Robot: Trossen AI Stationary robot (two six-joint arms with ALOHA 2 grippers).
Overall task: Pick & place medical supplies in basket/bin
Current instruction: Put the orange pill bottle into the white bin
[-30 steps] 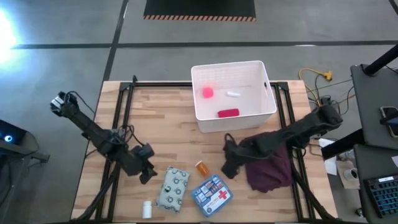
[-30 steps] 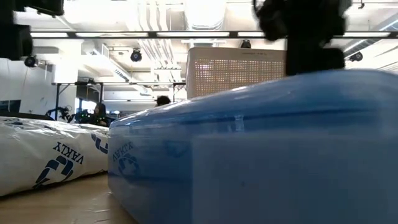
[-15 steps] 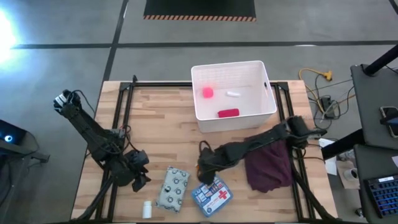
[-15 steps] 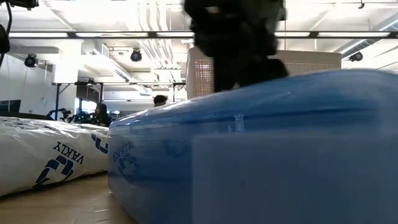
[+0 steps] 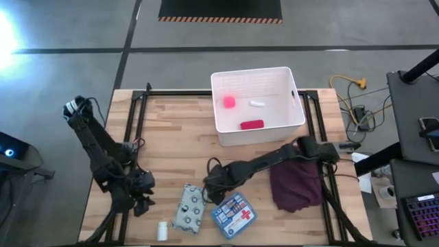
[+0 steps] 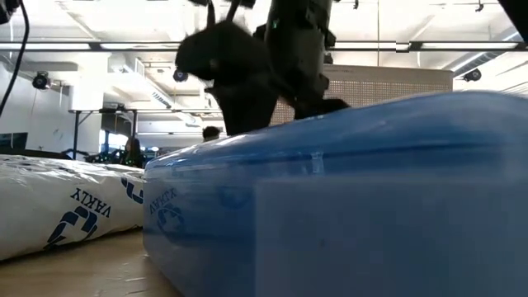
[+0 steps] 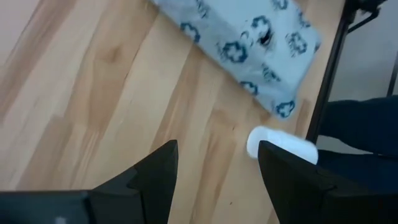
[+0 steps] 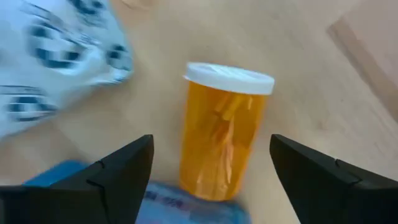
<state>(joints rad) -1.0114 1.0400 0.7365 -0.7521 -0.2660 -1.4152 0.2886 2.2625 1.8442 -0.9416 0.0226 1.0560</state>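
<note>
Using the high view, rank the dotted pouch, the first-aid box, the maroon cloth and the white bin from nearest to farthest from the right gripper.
From the right gripper, open over the orange pill bottle:
1. Dotted pouch, just beside it toward the left arm, and first-aid box, just beside it toward the table's near edge: too close to call.
2. Maroon cloth, farther off, toward the right arm's base.
3. White bin, farthest, at the table's far side.

Overhead sees table [image 5: 171,144]; low hugs blue box [image 6: 346,206]
</note>
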